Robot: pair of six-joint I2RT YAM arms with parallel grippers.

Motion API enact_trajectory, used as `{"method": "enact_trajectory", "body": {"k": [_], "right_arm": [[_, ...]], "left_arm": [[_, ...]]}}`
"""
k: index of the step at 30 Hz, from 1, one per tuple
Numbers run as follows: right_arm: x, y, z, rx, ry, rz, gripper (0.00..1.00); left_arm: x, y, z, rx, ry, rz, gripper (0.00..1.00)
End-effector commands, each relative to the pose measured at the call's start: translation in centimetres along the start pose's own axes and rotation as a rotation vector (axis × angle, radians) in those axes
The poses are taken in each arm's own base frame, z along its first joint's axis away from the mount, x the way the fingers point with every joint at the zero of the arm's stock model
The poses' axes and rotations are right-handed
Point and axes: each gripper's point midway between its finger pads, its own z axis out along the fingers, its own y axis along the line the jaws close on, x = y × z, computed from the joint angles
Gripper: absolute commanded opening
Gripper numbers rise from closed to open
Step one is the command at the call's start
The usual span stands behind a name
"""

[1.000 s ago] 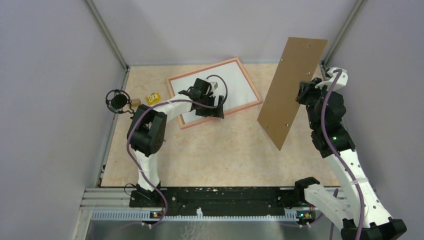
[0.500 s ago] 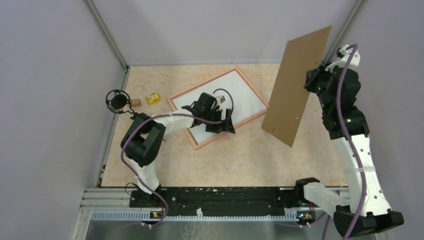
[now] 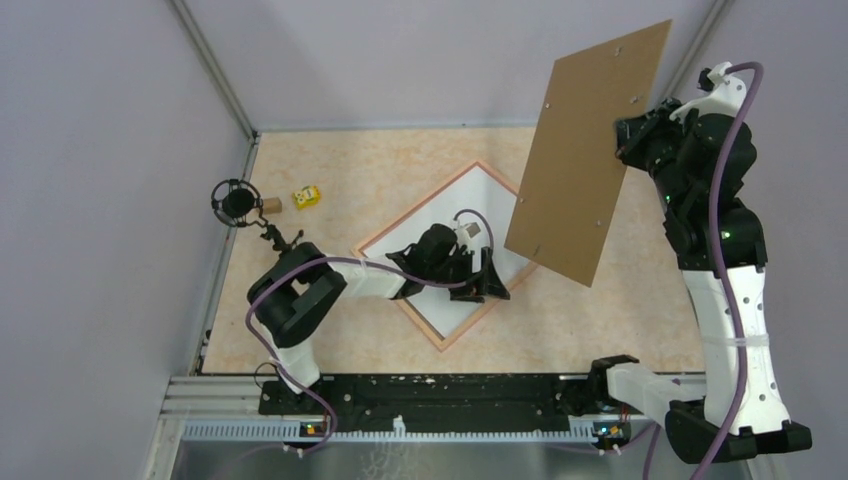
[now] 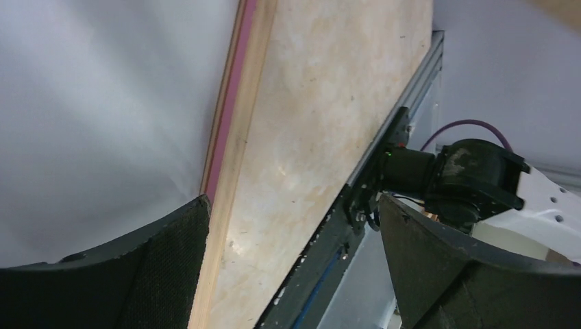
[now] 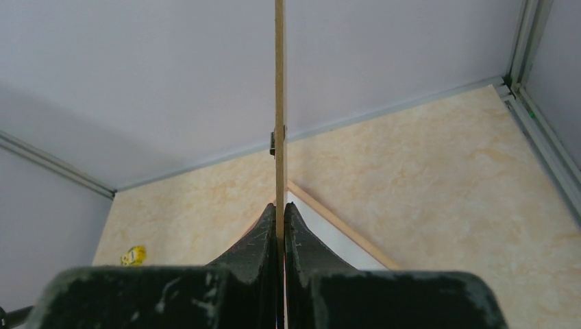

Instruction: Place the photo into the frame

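Note:
The salmon-pink frame (image 3: 418, 207) lies flat at mid-table, turned like a diamond. The photo (image 3: 478, 190) lies inside it with its plain white back up. My left gripper (image 3: 485, 285) is open over the frame's near right rail. In the left wrist view (image 4: 294, 226) one finger (image 4: 157, 274) is over the white sheet (image 4: 103, 103), the rail (image 4: 240, 137) runs between the fingers, and the other finger is out past the frame. My right gripper (image 3: 622, 150) is shut on the edge of the brown backing board (image 3: 585, 150) and holds it high and tilted. It shows edge-on in the right wrist view (image 5: 279, 103).
A small yellow object (image 3: 306, 196) and a black round fixture (image 3: 237, 202) with a brown block sit at the far left. Grey walls close the table on three sides. A black rail (image 3: 430, 395) runs along the near edge. The raised board overhangs the frame's right corner.
The frame with the white sheet has turned counterclockwise and slid nearer and a little rightward under my left gripper. My right arm has raised the board higher.

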Motion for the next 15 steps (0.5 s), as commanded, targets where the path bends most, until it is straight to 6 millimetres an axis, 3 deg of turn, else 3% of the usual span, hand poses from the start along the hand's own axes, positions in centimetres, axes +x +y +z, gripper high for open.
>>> {"method": "enact_trajectory", "body": {"k": [1,5,10,12,15], "right_arm": [[-3.0,0.7,-0.6,-0.009,-0.098,0.049,0.0],[-2.2,0.7,-0.4,-0.022,-0.081,0.037,0.0],[-0.3,1.9,0.1,-0.101,-0.041,0.109,0.0],[0.7,2.7,0.4,-0.149,-0.026,0.192,0.0],[2.6,3.9,1.2,-0.227,0.01,0.311,0.0]], "left_arm": [[-2.6,-5.9,-2.3,0.148,-0.129,0.09,0.95],[-3.6,-6.1,-6.1,0.02,-0.2,0.243,0.98],[-4.4,-6.2,-13.3,-0.16,-0.279,0.384,0.99],[-5.2,-7.3,-16.4,-0.195,-0.347,0.453,0.98],[-7.0,-10.5,-21.7,-0.228,-0.475,0.584,0.98]]}}
